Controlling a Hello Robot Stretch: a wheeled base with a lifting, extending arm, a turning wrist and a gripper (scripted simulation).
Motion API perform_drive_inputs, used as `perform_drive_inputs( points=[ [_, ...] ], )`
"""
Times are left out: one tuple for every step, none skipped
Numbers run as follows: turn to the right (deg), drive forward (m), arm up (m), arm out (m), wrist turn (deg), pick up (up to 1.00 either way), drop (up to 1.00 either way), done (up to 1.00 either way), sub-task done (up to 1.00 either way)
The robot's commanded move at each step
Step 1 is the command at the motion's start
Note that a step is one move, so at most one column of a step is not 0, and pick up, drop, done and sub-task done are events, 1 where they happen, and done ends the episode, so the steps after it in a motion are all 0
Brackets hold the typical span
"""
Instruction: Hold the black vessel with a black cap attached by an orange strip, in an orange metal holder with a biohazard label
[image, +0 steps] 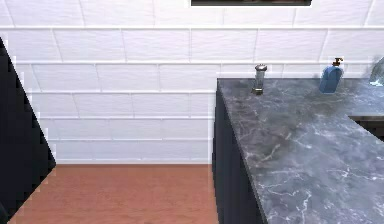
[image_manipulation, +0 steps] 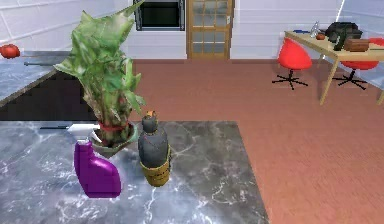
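Observation:
A black vessel (image_manipulation: 153, 148) with a dark cap stands upright in an orange-brown holder on the grey marble counter (image_manipulation: 210, 175), in the arm side view's lower middle. It stands just right of a purple spray bottle (image_manipulation: 95, 167) and in front of a potted plant (image_manipulation: 104, 75).
In the forward view a marble counter (image: 290, 150) over dark cabinets runs along the right, with a metal shaker (image: 260, 78) and a blue soap bottle (image: 332, 76) by the white tiled wall. In the arm side view, open red-brown floor (image_manipulation: 250, 100), red chairs (image_manipulation: 293, 58) and a wooden table (image_manipulation: 335, 50) lie beyond.

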Motion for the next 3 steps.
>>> perform_drive_inputs(
  points=[
    [0.0,0.0,0.5,0.0,0.0,0.0,0.0,0.0,0.0],
    [0.0,0.0,0.38,0.0,0.0,0.0,0.0,0.0,0.0],
    [0.0,0.0,0.0,0.12,0.0,0.0,0.0,0.0,0.0]
  ],
)
